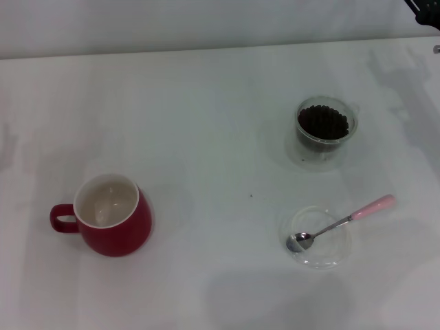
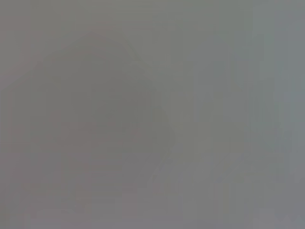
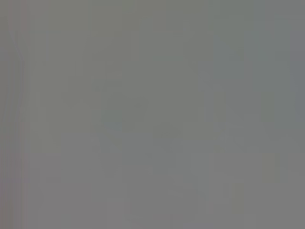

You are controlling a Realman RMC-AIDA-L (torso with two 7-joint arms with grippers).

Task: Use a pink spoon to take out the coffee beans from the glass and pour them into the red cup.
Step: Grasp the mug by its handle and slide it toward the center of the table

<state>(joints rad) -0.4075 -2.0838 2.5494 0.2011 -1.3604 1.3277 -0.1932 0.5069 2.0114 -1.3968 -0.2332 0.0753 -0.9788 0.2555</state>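
Note:
The red cup (image 1: pixel 113 216) stands at the table's left, handle pointing left, its cream inside bare. At the right rear stands the glass (image 1: pixel 324 129), holding a heap of dark coffee beans (image 1: pixel 322 122). The pink spoon (image 1: pixel 342 221) lies at the right front, its silver bowl resting in a shallow clear dish (image 1: pixel 320 237) and its pink handle pointing away to the right, over the rim. A dark bit of my right gripper (image 1: pixel 425 10) pokes in at the far right rear corner, well away from everything. My left gripper is out of view. Both wrist views show only flat grey.
A white tabletop (image 1: pixel 206 137) carries everything, with its back edge against a pale wall. A tiny dark speck (image 1: pixel 251 196) lies near the middle, between the cup and the dish.

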